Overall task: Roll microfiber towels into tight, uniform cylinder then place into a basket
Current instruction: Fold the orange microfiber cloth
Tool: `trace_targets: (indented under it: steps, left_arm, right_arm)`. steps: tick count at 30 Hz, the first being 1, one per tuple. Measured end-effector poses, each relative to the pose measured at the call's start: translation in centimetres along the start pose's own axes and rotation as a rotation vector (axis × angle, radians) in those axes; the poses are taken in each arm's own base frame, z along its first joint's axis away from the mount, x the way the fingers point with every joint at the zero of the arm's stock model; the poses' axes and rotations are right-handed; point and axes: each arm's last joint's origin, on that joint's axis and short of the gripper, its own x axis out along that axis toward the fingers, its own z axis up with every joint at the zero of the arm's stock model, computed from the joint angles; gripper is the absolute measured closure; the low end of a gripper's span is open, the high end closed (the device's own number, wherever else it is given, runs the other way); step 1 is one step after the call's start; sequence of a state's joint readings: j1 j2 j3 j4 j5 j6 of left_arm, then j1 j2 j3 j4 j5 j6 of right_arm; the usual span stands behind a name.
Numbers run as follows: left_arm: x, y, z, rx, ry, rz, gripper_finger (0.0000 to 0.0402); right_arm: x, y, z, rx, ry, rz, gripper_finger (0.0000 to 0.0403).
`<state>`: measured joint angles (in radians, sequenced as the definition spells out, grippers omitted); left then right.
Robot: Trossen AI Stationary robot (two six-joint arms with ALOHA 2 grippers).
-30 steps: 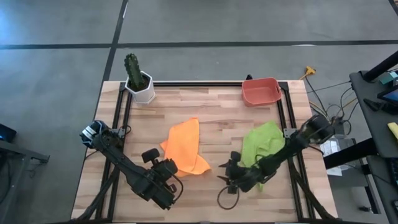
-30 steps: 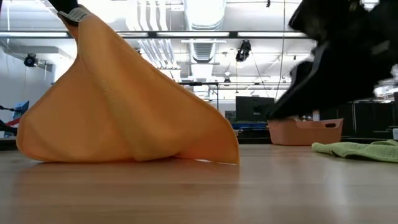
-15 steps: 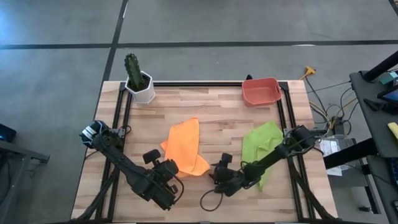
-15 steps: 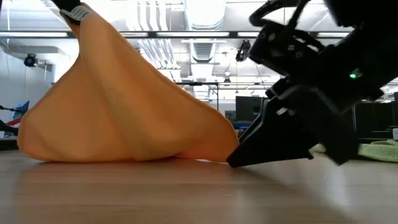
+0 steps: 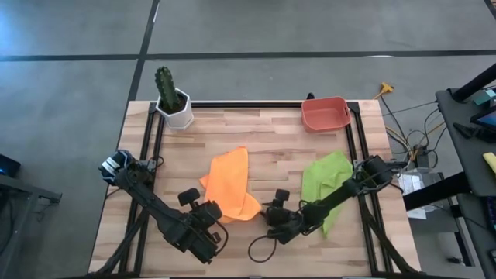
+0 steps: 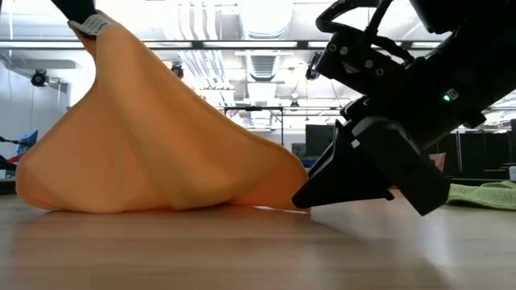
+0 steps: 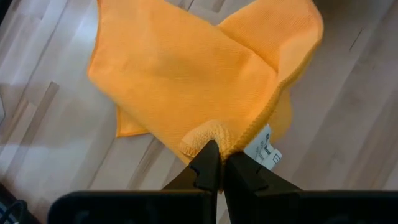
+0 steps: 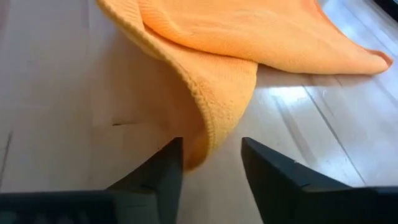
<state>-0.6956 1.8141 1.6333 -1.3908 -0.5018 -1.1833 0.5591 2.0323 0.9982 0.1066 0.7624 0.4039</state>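
left end effector [image 7: 217,163] sits in the lower left-centre of the high view, fingers pinched tight on a corner of the orange towel [image 5: 231,186], right by its white label [image 7: 267,148]. in the low view that corner is lifted to the upper left of the frame and the rest of the cloth drapes down to the tabletop [image 5: 271,155] like a tent.

right end effector [image 8: 211,163] is low at bottom centre of the high view, fingertips on the wood at the orange towel's other near corner. its fingers stand partly apart w/ the folded cloth edge lying between them; not clamped on it as far as the wrist view shows.

lime green towel [image 5: 327,180] lies crumpled on the tabletop at centre right of the high view, partly under the right arm, apart from the orange one.

basket [image 5: 325,113] sits at the upper right of the tabletop, well apart from both towels. cactus pot [image 5: 173,99] stands at the upper left corner.
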Motion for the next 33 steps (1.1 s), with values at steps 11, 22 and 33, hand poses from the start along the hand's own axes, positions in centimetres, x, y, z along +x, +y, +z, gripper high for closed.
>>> trace_targets:
  steps: [11,22,33]
  left_arm:
    - [-0.2,0.2,-0.1,0.000,0.027,0.003,0.0402]
    - [-2.4,2.0,-0.2,0.025,-0.006,0.026,0.0402]
    - [-5.8,5.2,1.0,0.054,-0.195,0.033,0.0402]
  right_arm:
    - [0.0,-0.1,0.0,-0.090,0.002,-0.003,0.0391]
    - [-5.2,-2.8,3.7,-0.173,-0.077,-0.167,0.0394]
    - [-14.7,-10.4,9.9,-0.178,-0.253,-0.275,0.0394]
